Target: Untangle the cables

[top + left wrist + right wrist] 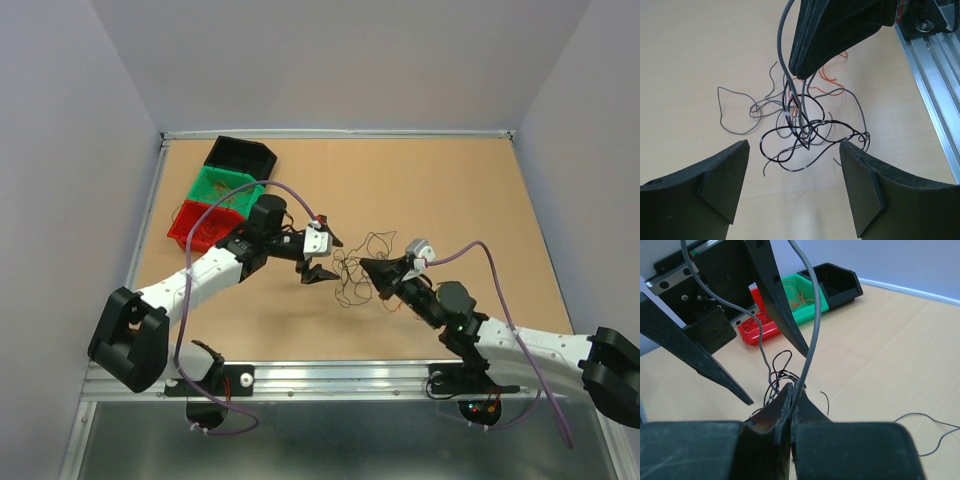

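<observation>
The left gripper (pixel 328 258) stands released, jaws wide, holding nothing. The right gripper (pixel 791 389) is clenched on grey strands of the cables (pixel 805 131), whose tangle lies between both grippers.

Matt wood-look table (pixel 450 200), glossy plastic-coated cables (pixel 805 135), alu rail (pixel 932 65)

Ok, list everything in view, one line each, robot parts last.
cables: one tangle of many thin strands, black, grey and orange, mid-table
black bin: one, black, far left
green bin: one, green, next to the black one, a few strands inside
red bin: one, red, nearest of the row
table: one, tan
rail: one, silver, near edge
left tool: one, black, open, left of the tangle
right tool: one, black, shut on a grey strand of the cables
</observation>
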Motion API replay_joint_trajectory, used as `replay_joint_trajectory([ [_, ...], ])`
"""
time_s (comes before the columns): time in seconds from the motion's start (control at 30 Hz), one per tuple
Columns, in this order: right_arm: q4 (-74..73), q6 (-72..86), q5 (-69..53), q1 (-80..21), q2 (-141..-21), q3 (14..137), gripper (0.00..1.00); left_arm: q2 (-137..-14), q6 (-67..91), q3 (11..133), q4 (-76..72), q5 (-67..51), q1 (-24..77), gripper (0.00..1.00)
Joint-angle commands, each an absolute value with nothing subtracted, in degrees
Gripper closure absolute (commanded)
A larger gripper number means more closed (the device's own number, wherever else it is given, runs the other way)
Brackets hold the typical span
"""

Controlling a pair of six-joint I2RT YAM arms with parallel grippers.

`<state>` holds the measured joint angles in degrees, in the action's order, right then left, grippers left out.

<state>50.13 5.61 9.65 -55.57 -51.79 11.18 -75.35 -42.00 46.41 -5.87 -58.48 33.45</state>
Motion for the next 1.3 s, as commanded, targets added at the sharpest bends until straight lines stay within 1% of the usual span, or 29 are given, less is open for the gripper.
replay_joint_trajectory([
  [0.0,50.45,5.18,7.82,-55.81,-52.91,15.73,1.0,-76.2,-42.28,47.28,-6.5,-59.68,34.28,0.16],
  [0.17,50.45,5.18,7.29,-55.72,-54.05,16.7,0.99,-77.43,-42.1,47.81,-6.15,-58.54,34.98,0.18],
  [0.2,50.45,5.1,7.21,-55.72,-54.4,16.96,1.0,-77.78,-42.19,47.99,-5.72,-58.62,35.15,0.27],
  [0.27,50.45,5.1,7.29,-55.72,-54.67,17.14,0.99,-77.96,-42.62,48.69,-4.93,-58.54,35.51,0.39],
  [0.3,50.54,4.92,7.29,-55.81,-54.75,17.23,0.99,-78.13,-43.06,48.78,-4.31,-58.62,35.68,0.47],
  [0.33,50.54,4.83,7.29,-55.81,-55.19,17.49,0.99,-78.22,-44.02,49.04,-3.09,-58.97,35.68,0.66],
  [0.4,50.54,4.05,7.99,-55.72,-55.72,17.93,1.0,-78.4,-45.69,49.92,-1.24,-59.24,35.77,0.87],
  [0.43,50.45,3.96,9.39,-55.72,-56.42,18.1,0.99,-78.4,-46.92,50.27,-0.27,-59.41,35.77,1.0],
  [0.6,50.45,6.14,15.54,-55.81,-55.03,16.53,0.99,-78.05,-45.8,50.45,-0.17,-57.14,35.68,1.0],
  [0.63,50.45,6.67,19.3,-55.72,-54.24,15.83,0.99,-78.22,-44.75,50.54,-0.78,-55.65,35.6,1.0],
  [0.73,50.45,8.26,25.37,-55.81,-49.59,12.31,0.99,-79.71,-42.37,51.33,-2.8,-53.97,34.63,1.0],
  [0.83,50.28,9.31,29.6,-55.81,-42.91,7.67,0.99,-81.29,-39.64,52.21,-4.47,-52.48,32.97,1.0],
  [0.93,48.17,10.71,33.29,-55.81,-33.52,3.54,0.96,-81.74,-35.44,52.3,-7.71,-50.11,31.21,1.0],
  [1.0,46.41,11.25,35.06,-55.81,-31.92,1.85,0.93,-81.56,-34.72,51.77,-9.66,-49.48,30.06,1.0],
  [1.03,44.41,11.51,36.72,-55.81,-28.6,0.89,0.93,-81.21,-32.89,51.51,-11.76,-49.57,28.75,1.0],
  [1.17,37.46,12.74,41.04,-55.81,-21.11,0.88,0.96,-80.77,-27.79,50.54,-16.95,-47.99,25.23,1.0],
  [1.27,32.97,13.97,43.85,-55.81,-14.71,0.62,0.96,-79.89,-22.09,49.66,-22.49,-46.67,22.51,1.0],
])
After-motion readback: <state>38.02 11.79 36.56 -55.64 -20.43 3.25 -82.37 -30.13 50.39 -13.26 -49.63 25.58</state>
